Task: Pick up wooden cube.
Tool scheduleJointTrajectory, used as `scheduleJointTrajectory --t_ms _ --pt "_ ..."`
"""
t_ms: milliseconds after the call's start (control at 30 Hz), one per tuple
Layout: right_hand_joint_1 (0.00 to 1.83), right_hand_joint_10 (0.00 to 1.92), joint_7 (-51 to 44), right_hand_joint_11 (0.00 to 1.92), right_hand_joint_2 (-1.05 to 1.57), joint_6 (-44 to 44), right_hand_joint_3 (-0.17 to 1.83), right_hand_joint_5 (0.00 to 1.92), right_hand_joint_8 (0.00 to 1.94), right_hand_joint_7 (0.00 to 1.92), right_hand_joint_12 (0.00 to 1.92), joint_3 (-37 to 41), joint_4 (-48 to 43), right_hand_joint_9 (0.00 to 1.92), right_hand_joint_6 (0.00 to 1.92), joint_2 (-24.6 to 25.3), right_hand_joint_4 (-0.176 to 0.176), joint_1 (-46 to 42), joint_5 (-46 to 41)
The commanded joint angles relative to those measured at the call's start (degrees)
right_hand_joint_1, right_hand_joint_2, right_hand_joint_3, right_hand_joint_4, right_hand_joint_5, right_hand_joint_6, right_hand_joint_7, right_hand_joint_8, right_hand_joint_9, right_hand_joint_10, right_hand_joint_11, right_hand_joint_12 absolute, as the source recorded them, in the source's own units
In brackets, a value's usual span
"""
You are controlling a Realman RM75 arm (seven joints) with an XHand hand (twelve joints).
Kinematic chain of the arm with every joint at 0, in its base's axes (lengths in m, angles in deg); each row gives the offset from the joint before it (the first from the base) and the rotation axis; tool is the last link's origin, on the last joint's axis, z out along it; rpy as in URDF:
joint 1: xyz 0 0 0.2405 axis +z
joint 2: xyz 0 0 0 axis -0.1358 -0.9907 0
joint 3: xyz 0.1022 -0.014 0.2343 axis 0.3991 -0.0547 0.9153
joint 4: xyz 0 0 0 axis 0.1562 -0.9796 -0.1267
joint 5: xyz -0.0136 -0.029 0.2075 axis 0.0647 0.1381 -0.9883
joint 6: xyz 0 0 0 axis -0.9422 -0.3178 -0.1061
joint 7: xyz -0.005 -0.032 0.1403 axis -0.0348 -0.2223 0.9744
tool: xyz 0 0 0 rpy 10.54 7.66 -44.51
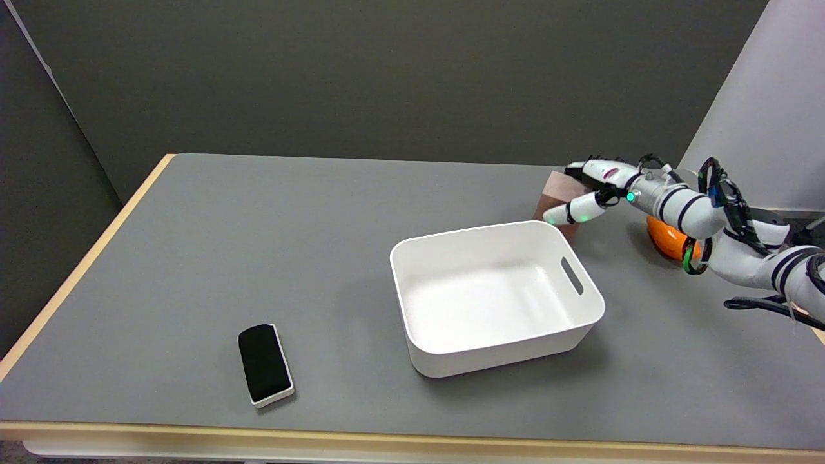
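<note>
The wooden cube (558,195), reddish brown, stands at the far right of the grey table, just behind the white bin's far corner; the bin's rim hides its base. My right hand (596,190) reaches in from the right and grips the cube. The thumb (575,211) presses on the near right face, and the other fingers (596,170) lie over the far top edge. I cannot tell whether the cube is off the table.
A white bin (412,248) with a handle slot sits right of the table's middle, close in front of the cube. An orange object (669,241) lies under my forearm. A black-and-white eraser (265,364) lies near the front left edge.
</note>
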Motion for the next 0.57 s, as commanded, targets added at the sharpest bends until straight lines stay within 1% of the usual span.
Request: scheduleJointTrajectory --t_ms 33,133,167,233,267,333,400,467,567 --pt "1.12 1.37 -0.3 0.18 1.26 -0.5 0.18 0.53 1.76 0.68 1.92 30.1 -17.7 0.76 1.49 0.2 -0.140 -12.3 -1.2" --pt "1.15 1.37 -0.3 0.22 1.21 -1.3 0.24 0.56 1.72 0.72 1.92 38.8 -25.6 0.78 1.45 1.2 -0.152 -19.2 -1.7" --pt "1.14 1.36 -0.3 0.21 1.24 -1.8 0.20 0.54 1.73 0.71 1.92 41.3 -27.8 0.76 1.47 1.7 -0.148 -21.1 -2.6" --pt "1.15 1.36 0.2 0.25 1.22 -2.7 0.22 0.55 1.71 0.73 1.92 45.4 -32.7 0.78 1.45 2.4 -0.157 -25.8 -5.5" --pt "1.16 1.36 0.2 0.28 1.19 -3.5 0.24 0.57 1.68 0.75 1.91 46.3 -34.6 0.80 1.44 2.7 -0.166 -27.6 -6.7" --pt "1.13 1.35 0.2 0.24 1.28 -5.0 0.13 0.53 1.73 0.71 1.91 47.9 -37.9 0.77 1.49 3.2 -0.158 -31.4 -8.7" --pt "1.15 1.34 0.2 0.33 1.25 -6.5 0.16 0.54 1.71 0.73 1.91 50.0 -41.7 0.80 1.47 3.5 -0.165 -36.3 -11.5" --pt "1.15 1.34 0.3 0.34 1.24 -7.5 0.17 0.55 1.70 0.73 1.91 51.7 -45.2 0.80 1.47 3.5 -0.164 -41.6 -16.0" --pt "1.16 1.31 0.3 0.47 1.21 -9.6 0.22 0.56 1.66 0.76 1.92 51.3 -48.9 0.83 1.45 3.3 -0.165 -46.4 -23.8"
